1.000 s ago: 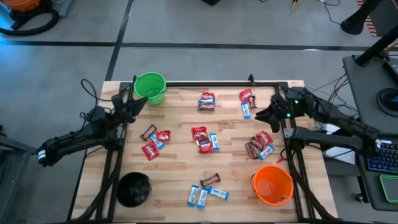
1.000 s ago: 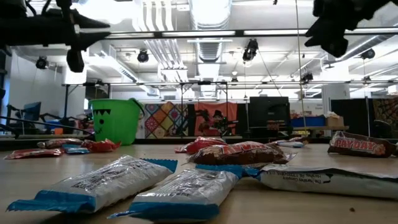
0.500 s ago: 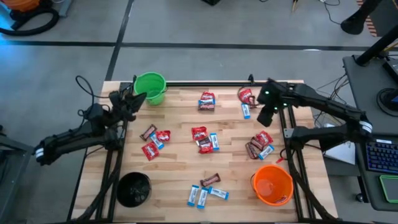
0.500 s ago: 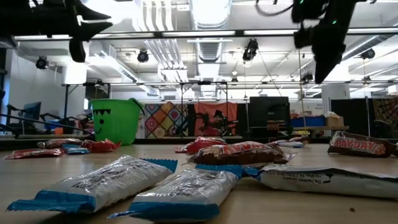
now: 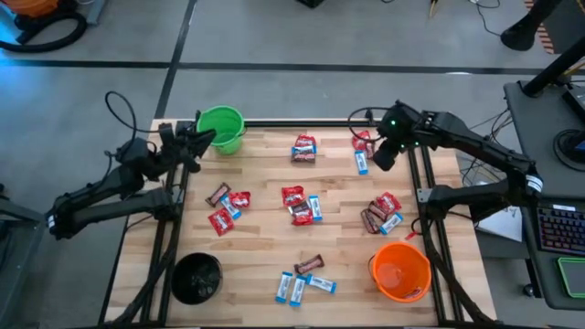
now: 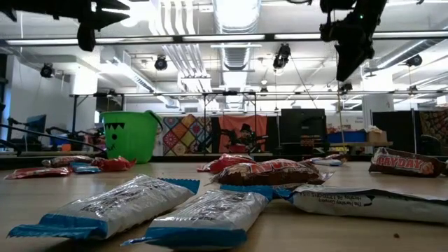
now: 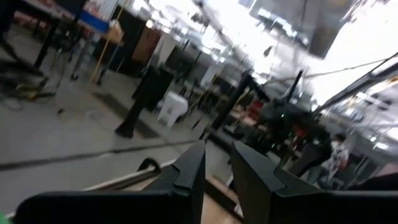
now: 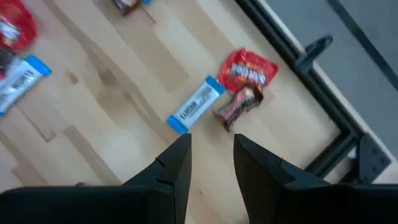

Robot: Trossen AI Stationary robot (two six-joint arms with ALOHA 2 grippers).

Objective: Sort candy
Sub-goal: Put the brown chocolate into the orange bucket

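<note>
green bucket (image 5: 220,128), black bucket (image 5: 196,277), orange bucket (image 5: 399,270): no candy visible inside | my right gripper (image 8: 210,149) parted, empty, above blue-and-white packet (image 8: 194,104) | my left gripper (image 7: 215,163) parted, off-table

Over the last second the right end effector (image 5: 385,155) has swung from beside the right edge of the worktop (image 5: 265,233) to above its far right corner, just beside the blue-and-white packet (image 5: 362,163) lying there. The left end effector (image 5: 203,142) has drawn slightly toward the far left corner, nearer the green bucket (image 5: 221,129).
</note>
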